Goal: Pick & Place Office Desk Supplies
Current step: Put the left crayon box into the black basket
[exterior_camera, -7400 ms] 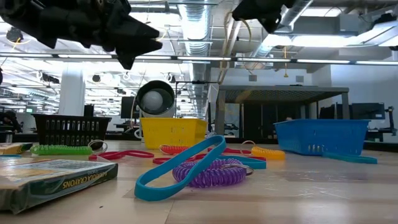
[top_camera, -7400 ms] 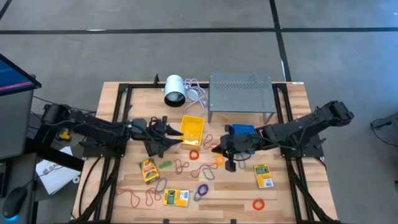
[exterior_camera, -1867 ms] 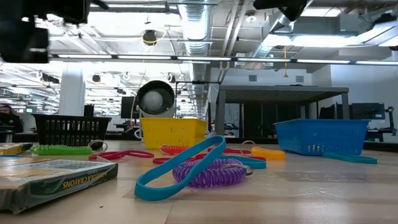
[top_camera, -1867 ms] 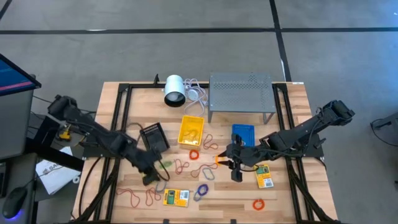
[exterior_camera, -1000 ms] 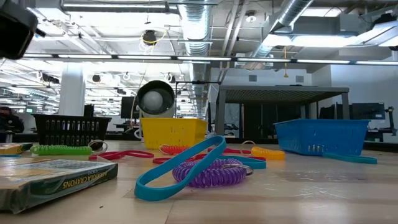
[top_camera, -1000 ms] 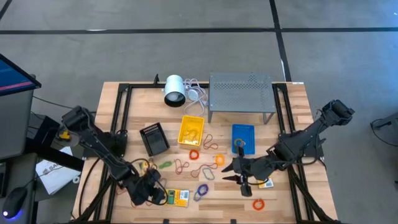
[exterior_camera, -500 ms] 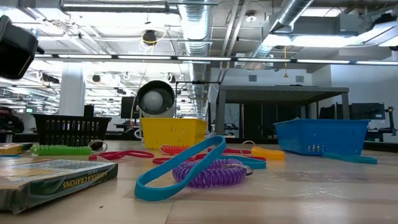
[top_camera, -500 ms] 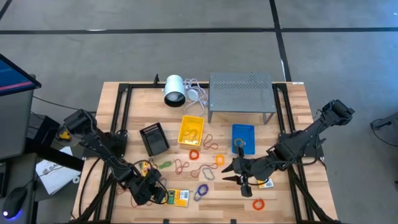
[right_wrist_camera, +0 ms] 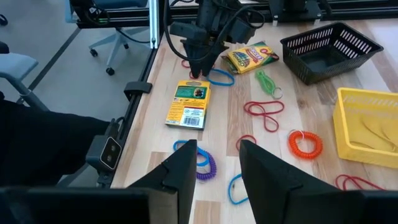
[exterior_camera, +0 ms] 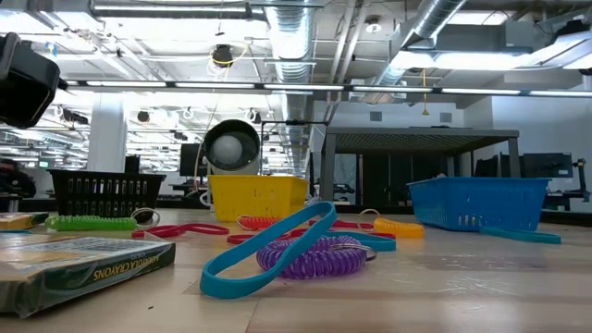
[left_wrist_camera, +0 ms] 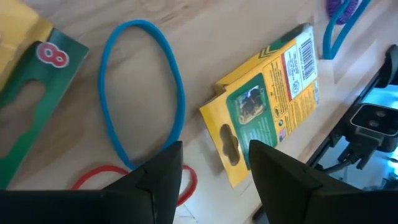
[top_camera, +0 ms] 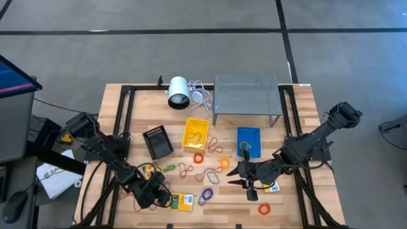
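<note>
Cut off at the low view's edge: crayon packet (exterior_camera: 79, 268) and a dark arm part (exterior_camera: 23, 79). Cropped in the left wrist view: green packet (left_wrist_camera: 31, 106), red loop (left_wrist_camera: 106, 177) behind the fingers (left_wrist_camera: 155, 186). Partly hidden from above: packet (top_camera: 272, 187) under the right arm.

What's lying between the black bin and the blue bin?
The yellow bin, sitting between the black bin and blue bin, clearest in the high view.
</note>
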Controlling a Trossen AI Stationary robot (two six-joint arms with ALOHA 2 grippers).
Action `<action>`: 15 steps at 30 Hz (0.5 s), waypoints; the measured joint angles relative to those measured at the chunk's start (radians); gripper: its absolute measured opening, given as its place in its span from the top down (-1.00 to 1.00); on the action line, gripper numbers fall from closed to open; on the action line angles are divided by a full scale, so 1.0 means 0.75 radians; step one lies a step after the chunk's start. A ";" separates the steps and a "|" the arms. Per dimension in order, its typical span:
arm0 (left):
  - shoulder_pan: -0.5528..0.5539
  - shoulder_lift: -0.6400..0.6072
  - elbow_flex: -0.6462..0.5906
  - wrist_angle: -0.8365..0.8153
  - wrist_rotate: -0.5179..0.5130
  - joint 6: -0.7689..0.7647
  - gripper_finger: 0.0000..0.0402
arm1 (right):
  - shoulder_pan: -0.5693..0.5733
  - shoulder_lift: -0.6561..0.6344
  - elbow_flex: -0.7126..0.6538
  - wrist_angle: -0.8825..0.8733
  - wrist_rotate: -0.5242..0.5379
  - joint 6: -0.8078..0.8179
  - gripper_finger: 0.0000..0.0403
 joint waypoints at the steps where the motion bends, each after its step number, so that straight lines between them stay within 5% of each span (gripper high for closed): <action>1: 0.000 0.010 0.000 0.019 0.001 0.000 0.10 | 0.000 0.000 0.000 0.000 0.000 -0.003 0.41; 15: 0.003 0.113 0.003 0.189 -0.003 0.026 0.11 | 0.000 0.000 0.000 0.003 -0.001 -0.004 0.41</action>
